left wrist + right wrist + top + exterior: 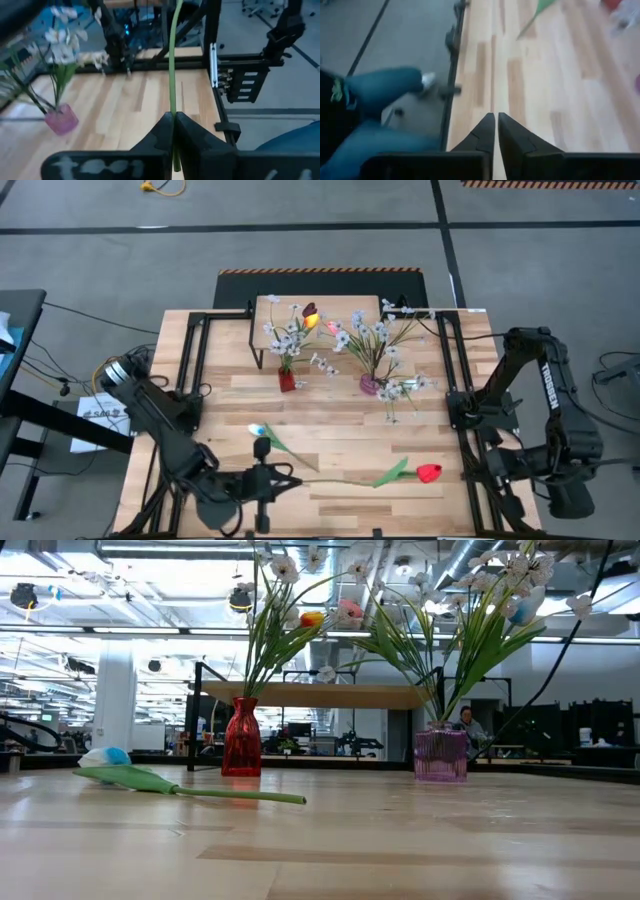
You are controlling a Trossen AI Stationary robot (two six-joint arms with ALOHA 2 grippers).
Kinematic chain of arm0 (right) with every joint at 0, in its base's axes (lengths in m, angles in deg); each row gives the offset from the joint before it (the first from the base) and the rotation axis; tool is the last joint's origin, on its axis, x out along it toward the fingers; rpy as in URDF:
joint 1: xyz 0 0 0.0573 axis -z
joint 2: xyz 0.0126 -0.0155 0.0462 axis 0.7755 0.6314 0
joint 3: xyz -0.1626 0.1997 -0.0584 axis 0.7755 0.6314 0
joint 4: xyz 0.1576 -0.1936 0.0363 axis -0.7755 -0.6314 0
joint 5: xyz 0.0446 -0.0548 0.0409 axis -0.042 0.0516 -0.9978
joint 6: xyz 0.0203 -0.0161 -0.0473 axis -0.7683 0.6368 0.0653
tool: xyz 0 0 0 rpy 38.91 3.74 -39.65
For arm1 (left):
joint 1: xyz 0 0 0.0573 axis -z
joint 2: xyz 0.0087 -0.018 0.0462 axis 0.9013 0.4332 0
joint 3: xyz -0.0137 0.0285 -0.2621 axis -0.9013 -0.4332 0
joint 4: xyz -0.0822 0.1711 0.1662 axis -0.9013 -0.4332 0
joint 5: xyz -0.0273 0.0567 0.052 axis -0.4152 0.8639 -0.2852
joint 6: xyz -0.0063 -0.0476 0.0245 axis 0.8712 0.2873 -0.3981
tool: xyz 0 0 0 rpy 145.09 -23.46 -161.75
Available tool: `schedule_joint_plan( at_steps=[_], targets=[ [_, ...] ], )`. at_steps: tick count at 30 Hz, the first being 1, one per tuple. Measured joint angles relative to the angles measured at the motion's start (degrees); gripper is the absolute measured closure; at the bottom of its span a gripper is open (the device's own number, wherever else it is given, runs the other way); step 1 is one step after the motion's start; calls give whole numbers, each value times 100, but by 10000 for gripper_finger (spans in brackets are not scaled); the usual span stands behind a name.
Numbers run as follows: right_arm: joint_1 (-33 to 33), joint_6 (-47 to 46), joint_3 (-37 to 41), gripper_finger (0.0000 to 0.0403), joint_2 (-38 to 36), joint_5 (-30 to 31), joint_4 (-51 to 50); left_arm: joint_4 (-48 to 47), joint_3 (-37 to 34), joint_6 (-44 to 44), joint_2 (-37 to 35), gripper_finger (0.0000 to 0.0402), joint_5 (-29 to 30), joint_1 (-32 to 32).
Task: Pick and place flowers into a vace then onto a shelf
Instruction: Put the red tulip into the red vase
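Note:
A red tulip (428, 473) with a long green stem (172, 60) stretches along the table's near edge. My left gripper (284, 478) is shut on the stem's other end, near the front left. A white tulip (105, 755) lies flat on the table beside that gripper. A red vase (241, 737) and a purple vase (441, 752) stand in front of the shelf (310, 695), each holding flowers. My right gripper (496, 116) hovers shut at the near right corner (497, 466), with nothing between its fingers. My left gripper pinches the red tulip's stem between its two fingers near the cut end (173, 117). A short stub (176, 162) sticks out behind the fingers. They come from the table's left, nearly level, and the stem runs on along them toward the right. Whether the head rests on the table, I cannot tell.
Dark metal frame rails (452, 370) run along both sides of the table. In the right wrist view a person's legs in jeans (380, 100) show just past the table's edge (451, 90). Bare wood lies between the vases and the near edge.

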Motion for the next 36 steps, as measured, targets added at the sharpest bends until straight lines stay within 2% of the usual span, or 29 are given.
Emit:
schedule_joint_plan(
  at_steps=[8,10,14,18,20,22,27,32,36],
  targets=[
    [408,165,725,324,0,1917,726,2,2,-842,-592,401,208,9],
    [663,604,942,307,3,2297,1200,4,2,-1010,-647,401,264,10],
    [1348,1840,1371,270,3,2688,2511,205,2,-1398,-659,401,394,-8],
    [2124,3380,1809,233,2,2830,4445,648,2,-1845,-659,401,452,-10],
    [2456,4311,2004,218,9,2676,5553,807,2,-2015,-659,401,453,-10],
    [2741,5431,2210,205,4,2272,6827,959,2,-2141,-659,401,453,-10],
    [3404,8156,2649,191,269,646,10319,1075,2,-2234,-659,401,457,-12],
    [3842,9656,2654,198,731,363,11616,1323,2,-2242,-659,401,448,-12],
    [4241,10417,2648,206,1236,-239,12796,1375,2,-2190,-659,401,424,-12]
  ],
)
